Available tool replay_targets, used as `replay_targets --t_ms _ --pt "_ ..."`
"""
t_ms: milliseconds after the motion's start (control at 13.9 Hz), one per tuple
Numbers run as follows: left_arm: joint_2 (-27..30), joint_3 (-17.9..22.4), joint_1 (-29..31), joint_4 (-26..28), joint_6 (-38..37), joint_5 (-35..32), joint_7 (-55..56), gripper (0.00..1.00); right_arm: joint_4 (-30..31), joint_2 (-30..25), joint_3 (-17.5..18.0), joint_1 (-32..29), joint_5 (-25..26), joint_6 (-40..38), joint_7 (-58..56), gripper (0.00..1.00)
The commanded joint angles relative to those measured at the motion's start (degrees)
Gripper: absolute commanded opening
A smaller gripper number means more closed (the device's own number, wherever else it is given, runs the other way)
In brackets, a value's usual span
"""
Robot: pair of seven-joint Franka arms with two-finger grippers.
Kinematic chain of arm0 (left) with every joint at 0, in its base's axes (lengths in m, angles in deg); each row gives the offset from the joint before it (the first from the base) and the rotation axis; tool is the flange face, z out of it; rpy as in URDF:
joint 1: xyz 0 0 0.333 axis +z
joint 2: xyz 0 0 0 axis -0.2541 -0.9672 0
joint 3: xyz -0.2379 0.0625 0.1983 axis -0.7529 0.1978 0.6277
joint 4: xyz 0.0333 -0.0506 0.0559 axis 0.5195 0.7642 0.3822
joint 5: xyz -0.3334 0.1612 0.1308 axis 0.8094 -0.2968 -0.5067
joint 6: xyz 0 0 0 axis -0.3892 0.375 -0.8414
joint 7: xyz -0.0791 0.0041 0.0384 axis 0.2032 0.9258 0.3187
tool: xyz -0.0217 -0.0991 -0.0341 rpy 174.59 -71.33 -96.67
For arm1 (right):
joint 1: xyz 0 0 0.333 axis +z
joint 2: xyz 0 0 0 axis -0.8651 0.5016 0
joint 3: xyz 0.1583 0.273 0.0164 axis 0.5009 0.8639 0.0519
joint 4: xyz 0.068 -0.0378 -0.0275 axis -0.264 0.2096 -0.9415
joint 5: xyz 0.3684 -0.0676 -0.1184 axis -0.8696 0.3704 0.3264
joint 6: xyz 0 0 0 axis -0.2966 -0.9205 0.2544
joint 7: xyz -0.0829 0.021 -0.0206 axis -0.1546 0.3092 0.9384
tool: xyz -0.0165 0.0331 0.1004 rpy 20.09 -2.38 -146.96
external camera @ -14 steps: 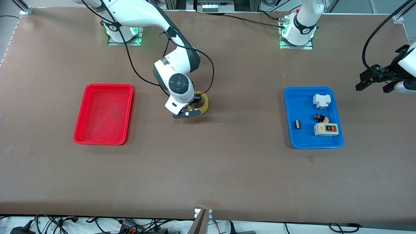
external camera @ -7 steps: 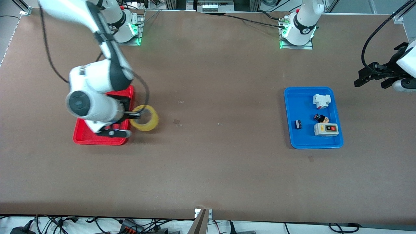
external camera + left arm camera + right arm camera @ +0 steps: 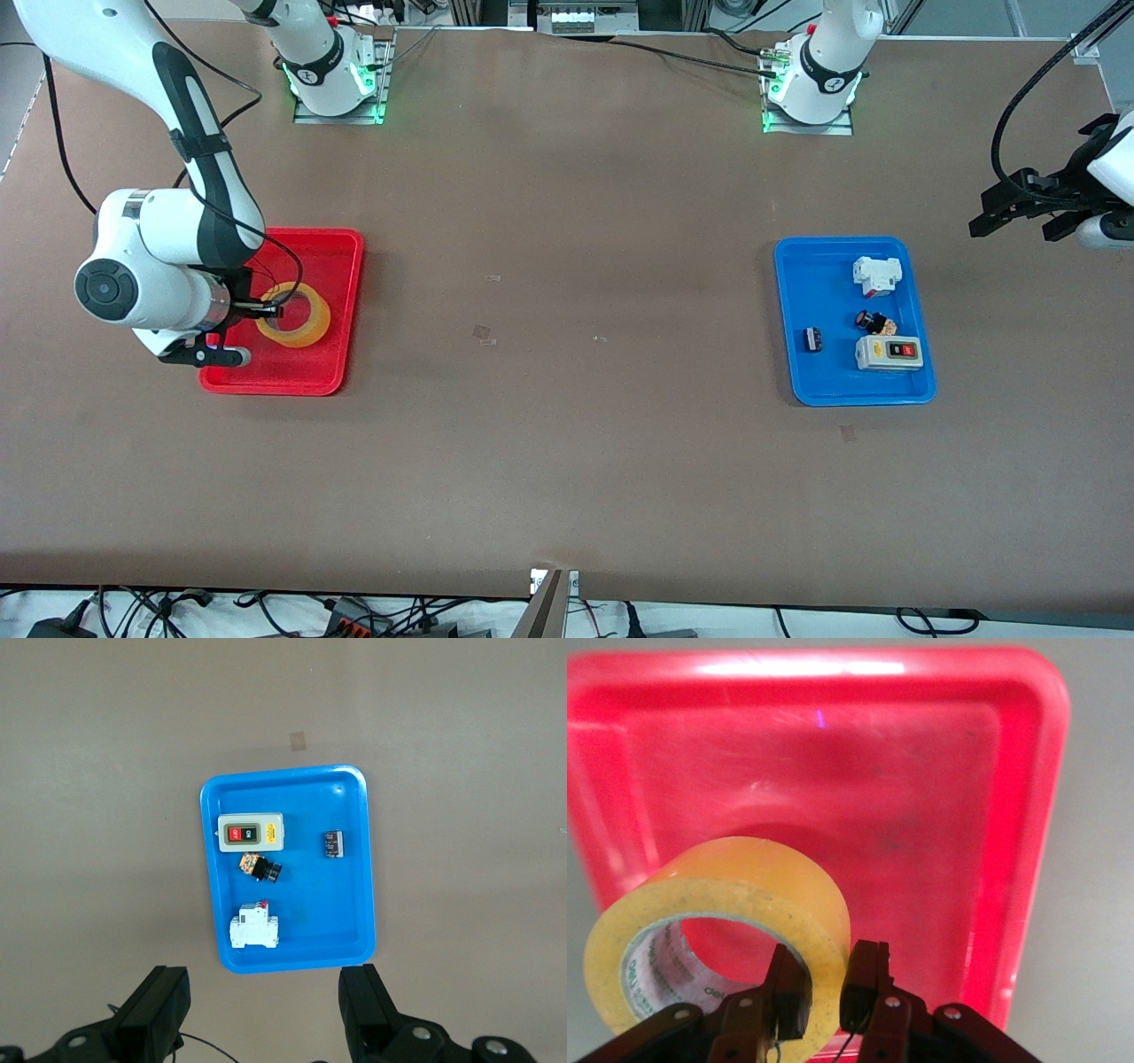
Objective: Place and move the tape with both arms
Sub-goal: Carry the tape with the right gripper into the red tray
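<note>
The right arm (image 3: 190, 133) reaches from its base at the top of the front view down to the red tray (image 3: 341, 266), which lies toward the right arm's end of the table. The right gripper (image 3: 266, 310) is over this tray, and its fingers (image 3: 864, 979) are pressed onto the wall of the tape (image 3: 297, 316), one finger inside the hollow centre and one outside. In the right wrist view, the tape (image 3: 735, 904) is a yellow translucent ring held with its open centre turned toward the camera, above the floor of the red tray (image 3: 921, 815). The roll is held clear of the tray floor. The table (image 3: 567, 443) is covered in a brown surface, and its middle section carries only a few small marks. The blue tray (image 3: 833, 390) lies toward the left arm's end of the table. It holds a white block (image 3: 875, 275), a small black and red button (image 3: 873, 322), a small dark part (image 3: 811, 339) and a grey switch box (image 3: 889, 353), with the button right against the switch box. The left arm (image 3: 1112, 168) waits at the edge of the table, toward its own end. The left gripper (image 3: 1019, 208) is up in the air with its fingers (image 3: 368, 1010) spread wide and holding nothing; the left wrist view looks straight down on the blue tray (image 3: 288, 788).
</note>
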Motion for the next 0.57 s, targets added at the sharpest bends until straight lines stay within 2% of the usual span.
replay_targets --t_ms 0,359,431,502 --pt "0.17 0.01 0.04 -1.84 -1.01 -1.17 0.56 1.00 4.46 -3.27 0.81 -1.72 1.33 1.63 -0.65 0.01" --pt "0.34 -0.26 0.04 -2.02 -1.36 -0.91 0.74 1.00 5.44 -1.69 0.81 -3.13 1.33 3.20 -0.65 0.04" --pt "0.34 -0.35 -0.05 -2.02 -1.36 -0.91 0.74 1.00 5.52 -1.34 0.81 -3.22 1.33 3.64 -0.65 0.07" --pt "0.34 -0.35 -0.05 -2.02 -1.45 -0.91 0.74 1.00 5.53 -0.90 0.81 -3.22 1.33 3.65 -0.65 0.20"
